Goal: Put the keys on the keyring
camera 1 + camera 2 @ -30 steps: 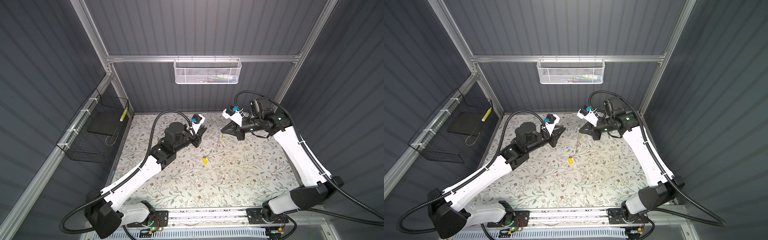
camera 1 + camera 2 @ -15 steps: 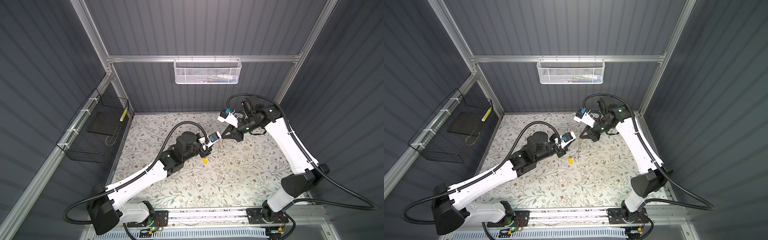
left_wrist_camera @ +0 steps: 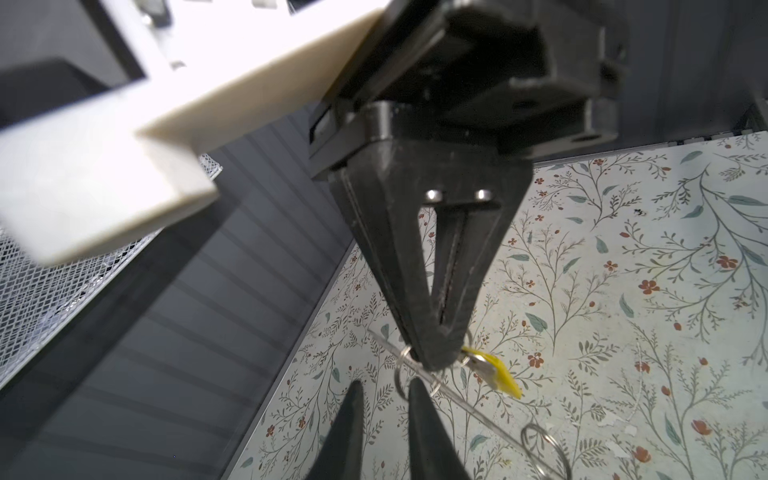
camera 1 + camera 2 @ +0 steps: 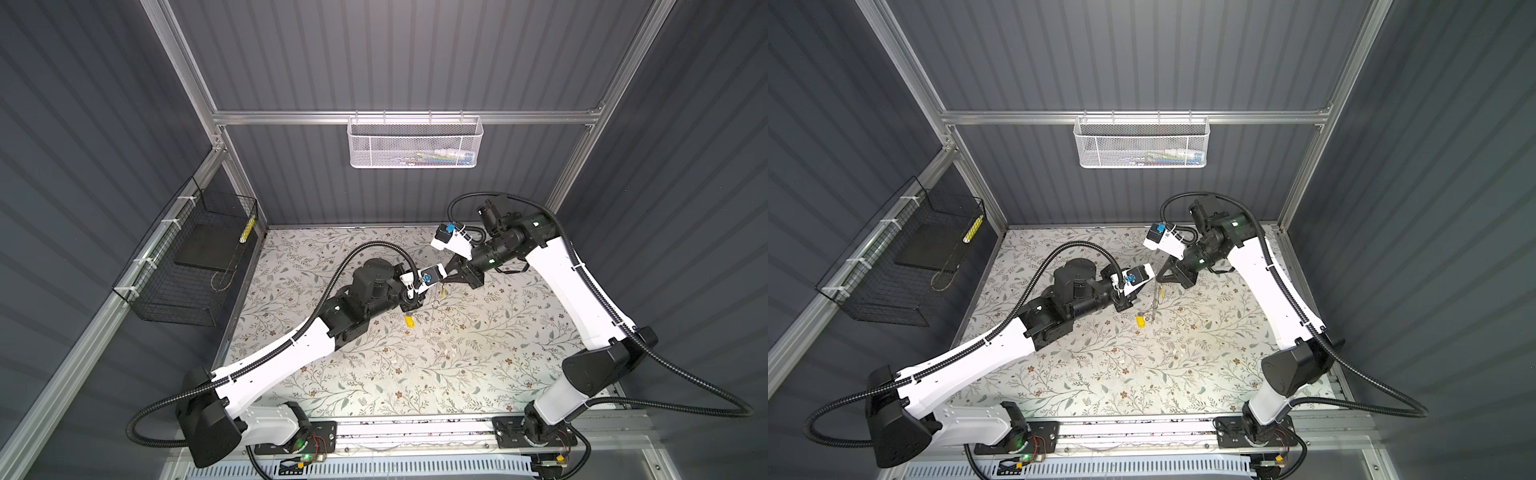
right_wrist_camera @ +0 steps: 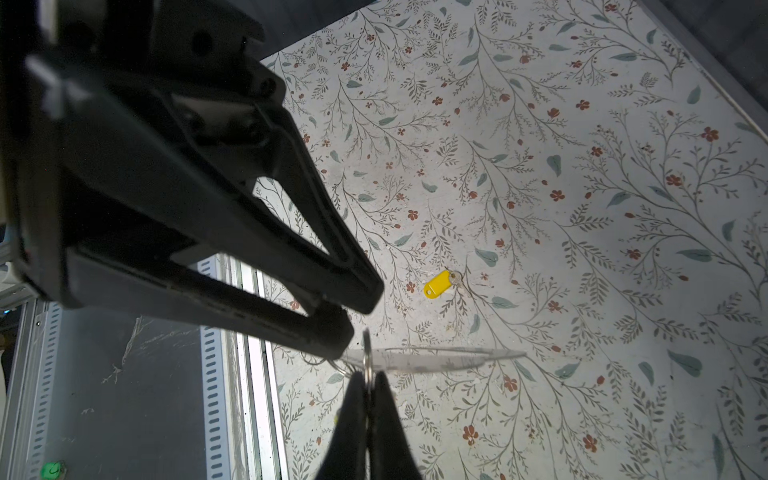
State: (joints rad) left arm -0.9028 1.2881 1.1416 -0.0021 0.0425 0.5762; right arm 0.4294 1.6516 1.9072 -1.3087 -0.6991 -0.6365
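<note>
My right gripper (image 5: 368,376) is shut on the keyring (image 5: 431,363), a thin greyish loop seen nearly edge-on. In a top view the keyring (image 4: 1154,299) hangs from that gripper (image 4: 1159,276) down toward the mat. One yellow key (image 3: 498,374) dangles at the right gripper's tips (image 3: 436,363) by a small metal ring. The other yellow key (image 4: 410,321) lies flat on the mat just below both grippers. My left gripper (image 3: 385,384) is narrowly open with nothing between its fingers. Its tips sit right beside the held end of the keyring (image 3: 478,406).
The floral mat (image 4: 415,374) covers the table. A white mesh basket (image 4: 415,143) hangs on the back wall and a black wire basket (image 4: 187,266) on the left wall. The arms' bases sit on the front rail (image 4: 415,428).
The left arm shifted a little sideways, bringing its tips up to the right gripper. The right gripper shifted slightly toward the middle with the keyring.
</note>
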